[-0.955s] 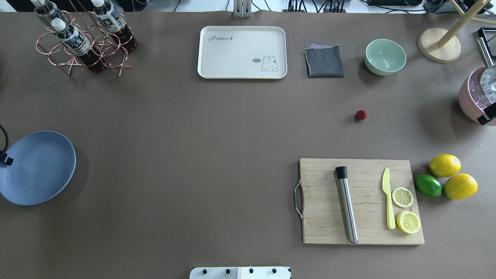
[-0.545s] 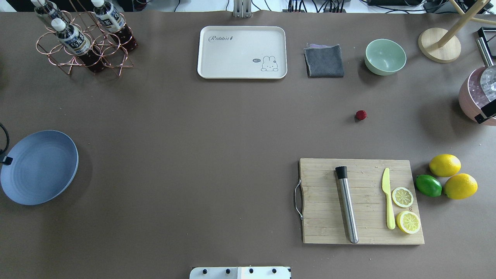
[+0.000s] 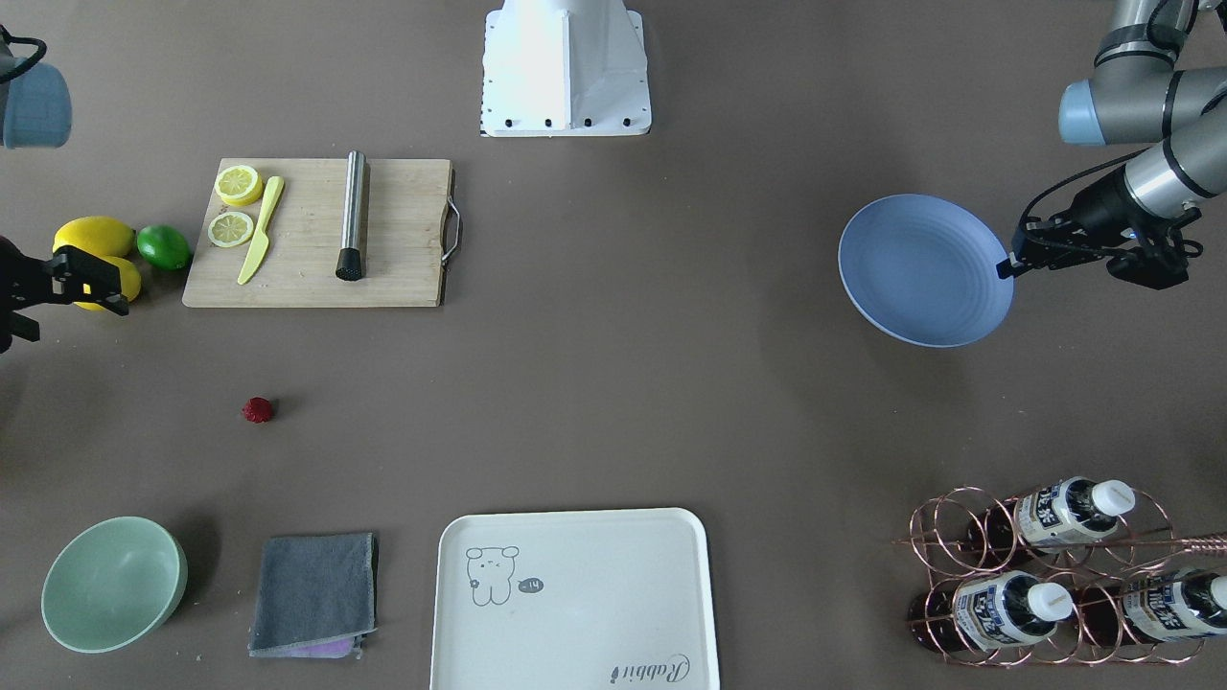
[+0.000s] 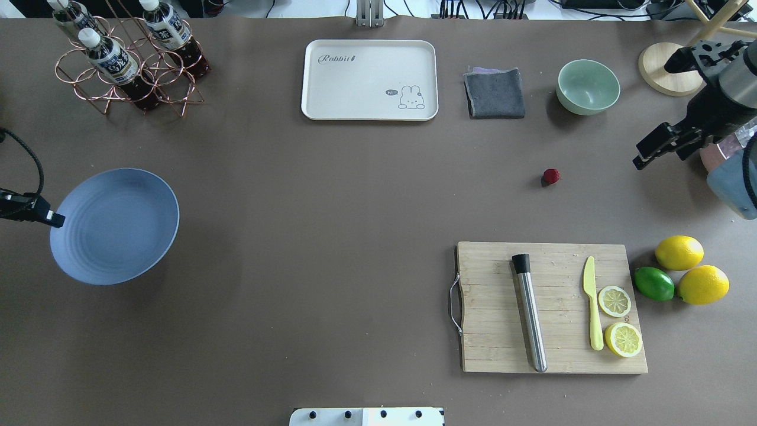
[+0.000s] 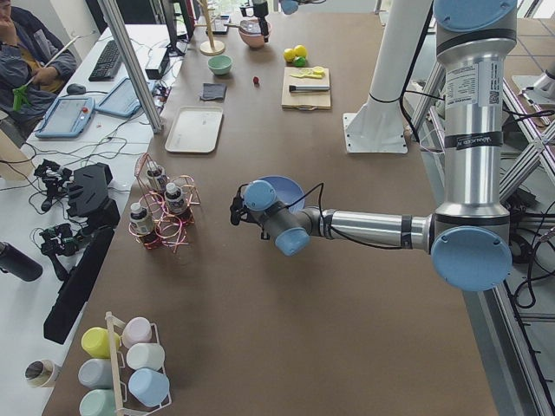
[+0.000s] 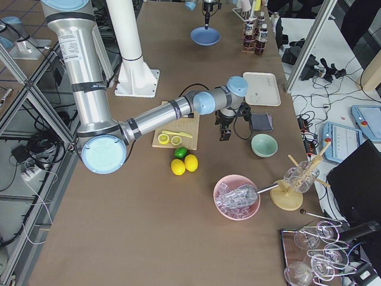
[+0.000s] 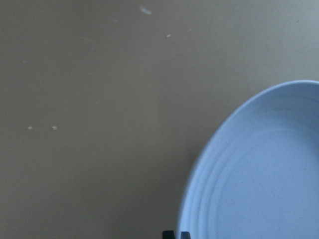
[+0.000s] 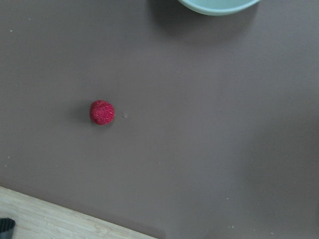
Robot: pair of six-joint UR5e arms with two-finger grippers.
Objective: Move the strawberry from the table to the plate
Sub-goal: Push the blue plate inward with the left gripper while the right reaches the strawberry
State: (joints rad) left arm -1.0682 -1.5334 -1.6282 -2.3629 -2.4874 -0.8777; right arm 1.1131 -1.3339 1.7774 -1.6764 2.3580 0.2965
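On the table (image 4: 331, 195), one strawberry (image 4: 551, 176)

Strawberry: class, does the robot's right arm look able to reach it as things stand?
Probably yes. The strawberry lies alone on the bare table between the bowl and the cutting board, and the right gripper hovers off to its side with nothing between them.

one strawberry (image 4: 551, 176), one plate (image 4: 115, 228), two lemons (image 4: 679, 252)

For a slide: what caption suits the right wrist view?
Strawberry lying alone on the table, bowl rim at the top edge.
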